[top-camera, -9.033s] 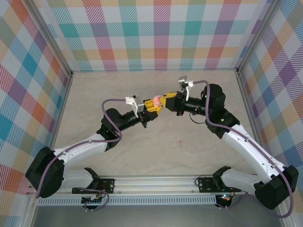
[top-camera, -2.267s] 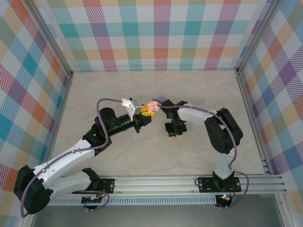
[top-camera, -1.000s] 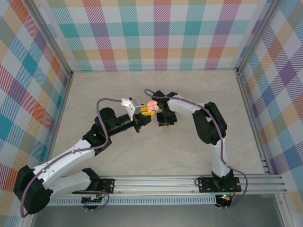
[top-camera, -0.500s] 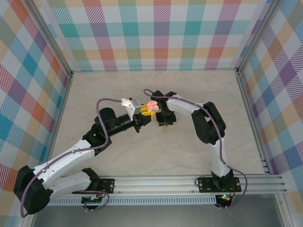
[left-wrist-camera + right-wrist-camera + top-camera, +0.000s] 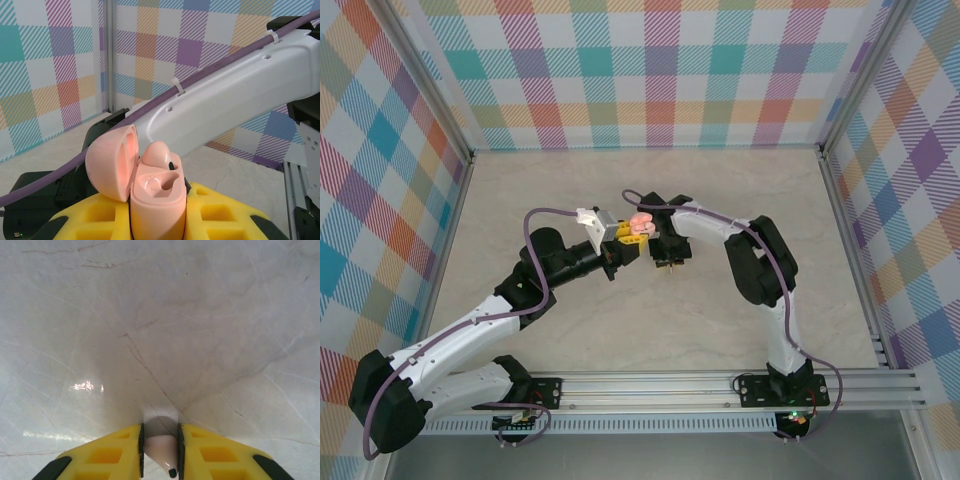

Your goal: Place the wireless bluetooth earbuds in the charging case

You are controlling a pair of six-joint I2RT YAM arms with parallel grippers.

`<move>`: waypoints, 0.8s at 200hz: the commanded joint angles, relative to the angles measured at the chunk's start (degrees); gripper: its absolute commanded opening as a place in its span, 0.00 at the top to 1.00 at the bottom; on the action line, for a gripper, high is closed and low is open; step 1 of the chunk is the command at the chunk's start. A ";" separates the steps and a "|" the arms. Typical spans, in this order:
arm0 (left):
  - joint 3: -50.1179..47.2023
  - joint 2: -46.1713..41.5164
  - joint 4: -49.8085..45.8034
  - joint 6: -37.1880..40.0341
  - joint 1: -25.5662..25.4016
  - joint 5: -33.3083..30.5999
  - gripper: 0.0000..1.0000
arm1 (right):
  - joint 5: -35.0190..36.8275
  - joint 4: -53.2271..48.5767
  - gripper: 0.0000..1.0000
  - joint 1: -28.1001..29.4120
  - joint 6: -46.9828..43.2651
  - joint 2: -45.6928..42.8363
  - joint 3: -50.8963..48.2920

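1. The left gripper point(image 5: 636, 231) is clenched on the open pink charging case point(image 5: 157, 200), its lid point(image 5: 112, 162) tipped to the left.
2. 1 pink earbud point(image 5: 159, 152) sits in the case.
3. The right gripper point(image 5: 160, 440) points down at the marble table point(image 5: 200, 315), just beside the case.
4. Its fingers point(image 5: 107, 457) grasp the second earbud point(image 5: 159, 452) from both sides.

No writing, brand, number or sign can be read. None is made out on the pink charging case point(image 5: 156, 202), the white arm housing point(image 5: 235, 107), the checked walls point(image 5: 660, 70) or the marbled surface point(image 5: 200, 315).
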 commanded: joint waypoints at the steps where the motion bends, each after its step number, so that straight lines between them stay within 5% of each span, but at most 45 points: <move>1: -0.56 -0.85 1.94 -0.63 -0.92 -0.58 0.85 | 1.31 3.14 0.75 -0.04 -0.73 -2.43 -3.78; 64: -1.10 -0.93 1.23 -1.10 -0.87 -3.36 0.85 | -4.94 14.88 0.76 -2.53 -0.12 -12.38 -13.26; 160: -0.60 1.55 -2.29 -4.05 -0.83 -15.71 0.84 | -14.53 26.67 0.75 -6.55 1.79 -29.14 -24.09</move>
